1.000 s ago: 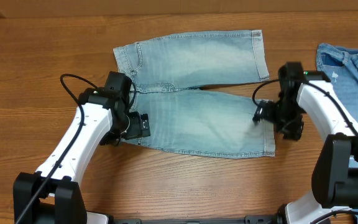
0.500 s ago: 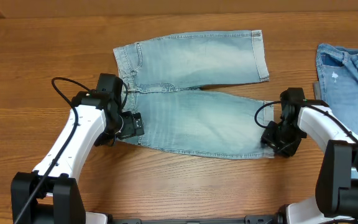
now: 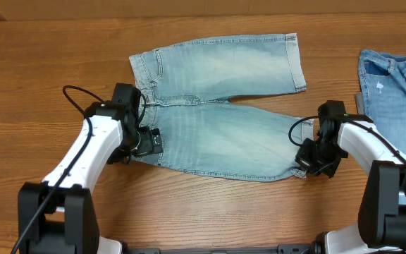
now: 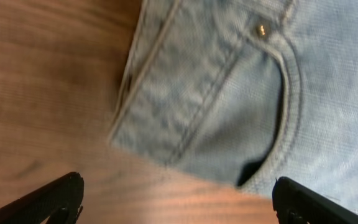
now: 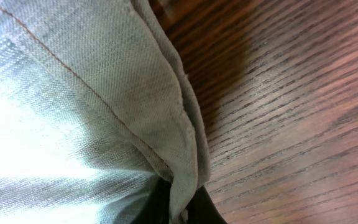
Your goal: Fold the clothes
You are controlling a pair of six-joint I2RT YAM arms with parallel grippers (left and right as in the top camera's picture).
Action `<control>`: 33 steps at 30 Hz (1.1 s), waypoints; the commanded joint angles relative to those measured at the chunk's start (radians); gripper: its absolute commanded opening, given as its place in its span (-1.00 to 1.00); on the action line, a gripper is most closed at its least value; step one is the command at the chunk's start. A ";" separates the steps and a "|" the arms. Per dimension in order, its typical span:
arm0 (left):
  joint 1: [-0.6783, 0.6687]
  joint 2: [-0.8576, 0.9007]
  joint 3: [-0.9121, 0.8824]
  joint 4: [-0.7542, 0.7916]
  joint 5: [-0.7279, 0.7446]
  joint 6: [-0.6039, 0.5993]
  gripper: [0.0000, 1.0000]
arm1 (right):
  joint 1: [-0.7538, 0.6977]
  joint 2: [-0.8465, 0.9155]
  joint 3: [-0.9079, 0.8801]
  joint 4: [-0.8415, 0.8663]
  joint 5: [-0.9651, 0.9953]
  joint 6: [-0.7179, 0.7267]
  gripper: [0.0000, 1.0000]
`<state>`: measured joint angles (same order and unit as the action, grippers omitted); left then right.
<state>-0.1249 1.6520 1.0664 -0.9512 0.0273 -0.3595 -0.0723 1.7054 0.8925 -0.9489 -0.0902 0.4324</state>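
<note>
The leg hem (image 5: pixel 166 124) of the denim shorts (image 3: pixel 224 137) is pinched by the right gripper (image 5: pixel 180 208), the left gripper (image 4: pixel 178 190) held spread over the waistband corner (image 4: pixel 148 124) — which should be clamped squarely before lifting.

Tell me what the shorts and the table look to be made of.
Shorts: light-washed blue denim, matte; the right wrist view shows a diagonal twill weave and orange hem stitching, the left wrist view a brass-coloured rivet. Table: wood or wood-look laminate, brown with a slight sheen; grain lines show, but which one cannot be told.
</note>
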 commanded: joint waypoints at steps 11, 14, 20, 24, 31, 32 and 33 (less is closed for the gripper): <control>0.041 0.130 -0.032 0.068 0.044 0.023 0.55 | -0.002 0.066 -0.054 0.077 0.029 -0.014 -0.91; 0.041 0.164 -0.058 0.116 0.048 0.022 0.54 | -0.002 0.066 -0.054 0.077 0.029 -0.014 -0.91; 0.041 0.172 -0.053 0.106 0.042 0.023 -0.92 | 0.001 0.066 -0.054 0.081 0.029 -0.014 -0.91; 0.041 0.171 0.021 0.013 0.013 0.023 -0.92 | 0.002 0.058 0.048 -0.021 0.022 -0.014 -0.92; 0.041 0.135 0.098 -0.218 -0.004 -0.053 -0.92 | 0.005 -0.056 0.190 -0.168 0.022 -0.013 -0.92; 0.041 0.112 0.098 -0.232 0.000 -0.061 -0.92 | 0.005 -0.068 0.200 -0.189 0.022 -0.013 -0.92; 0.041 0.087 0.098 -0.248 0.008 -0.064 -0.92 | 0.005 -0.079 0.208 -0.207 0.022 -0.014 -0.92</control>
<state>-0.0898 1.8103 1.1500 -1.1618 0.0704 -0.3855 -0.0692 1.6806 1.0557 -1.1309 -0.0902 0.4198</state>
